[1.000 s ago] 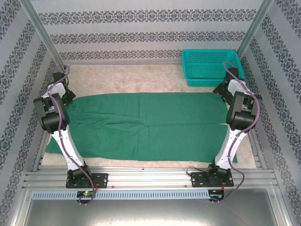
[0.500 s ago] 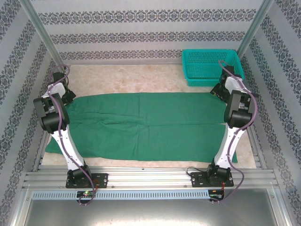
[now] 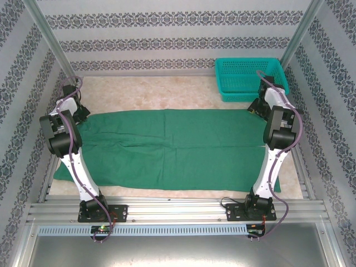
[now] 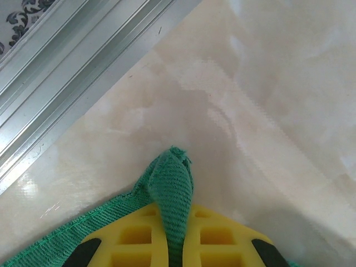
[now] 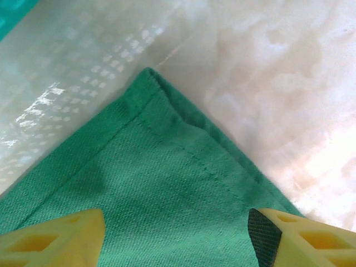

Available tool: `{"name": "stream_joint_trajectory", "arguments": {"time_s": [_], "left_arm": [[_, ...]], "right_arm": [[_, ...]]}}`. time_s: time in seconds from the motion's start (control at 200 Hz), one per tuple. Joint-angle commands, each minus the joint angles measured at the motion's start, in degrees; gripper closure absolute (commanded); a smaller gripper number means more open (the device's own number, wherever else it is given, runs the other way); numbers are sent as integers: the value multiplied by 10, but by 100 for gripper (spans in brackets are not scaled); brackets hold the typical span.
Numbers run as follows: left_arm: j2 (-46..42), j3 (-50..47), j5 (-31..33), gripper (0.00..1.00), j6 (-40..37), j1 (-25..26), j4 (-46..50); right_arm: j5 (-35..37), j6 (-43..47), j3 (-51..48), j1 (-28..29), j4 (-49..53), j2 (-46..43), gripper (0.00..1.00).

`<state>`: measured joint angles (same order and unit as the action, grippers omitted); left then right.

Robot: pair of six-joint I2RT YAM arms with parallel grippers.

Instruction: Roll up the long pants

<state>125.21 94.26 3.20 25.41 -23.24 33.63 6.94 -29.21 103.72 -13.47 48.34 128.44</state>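
Observation:
The long pants (image 3: 172,147) lie flat and spread across the table, dark green, running left to right. My left gripper (image 3: 78,114) is at their far left corner, shut on a pinched fold of the green cloth (image 4: 175,178) that stands up between the yellow fingers (image 4: 133,239). My right gripper (image 3: 255,108) hovers at the far right corner, open. In the right wrist view its yellow fingers (image 5: 55,239) stand wide apart on either side of the hemmed corner (image 5: 167,178), which lies flat on the table.
A teal mesh basket (image 3: 247,78) stands at the back right, just beyond the right gripper. An aluminium frame rail (image 4: 72,61) runs along the table's left edge close to the left gripper. Patterned walls enclose the table on three sides.
The right arm has barely moved, its gripper still over the pants' far right corner, and its jaws have narrowed slightly. The left arm and the pants have not moved.

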Motion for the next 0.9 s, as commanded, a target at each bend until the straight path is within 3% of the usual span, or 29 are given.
{"name": "stream_joint_trajectory", "arguments": {"time_s": [0.0, 0.175, 0.435, 0.49, 0.639, 0.739, 0.799, 0.864, 0.879, 0.889, 0.899], "left_arm": [[18, 9, -20, 100, -14, 3, 19], [16, 0, -22, 100, -13, 4, 9], [17, 0, -18, 100, -16, 11, 14], [17, 0, -16, 100, -18, 12, 15], [15, 0, -10, 100, -21, 12, 19], [15, 0, -9, 100, -23, 13, 19], [15, 2, -10, 100, -24, 12, 20], [15, 4, -10, 100, -25, 13, 21], [16, 4, -11, 100, -26, 13, 21], [15, 3, -11, 100, -26, 13, 21], [15, 4, -11, 100, -26, 13, 21]], "right_arm": [[-1, 7, 41, -8, 68, 28, 25], [-1, 6, -28, -18, 16, -20, 22], [0, 45, 5, -29, 68, 22, 22], [-3, 53, 24, -30, 83, 37, 31], [-12, 70, 72, -28, 114, 67, 33], [-15, 76, 86, -29, 119, 77, 40], [-16, 79, 85, -30, 112, 79, 48], [-14, 82, 78, -32, 105, 80, 71], [-12, 82, 76, -32, 102, 80, 81], [-11, 83, 76, -32, 101, 80, 82], [-9, 84, 74, -33, 99, 80, 100]]}}
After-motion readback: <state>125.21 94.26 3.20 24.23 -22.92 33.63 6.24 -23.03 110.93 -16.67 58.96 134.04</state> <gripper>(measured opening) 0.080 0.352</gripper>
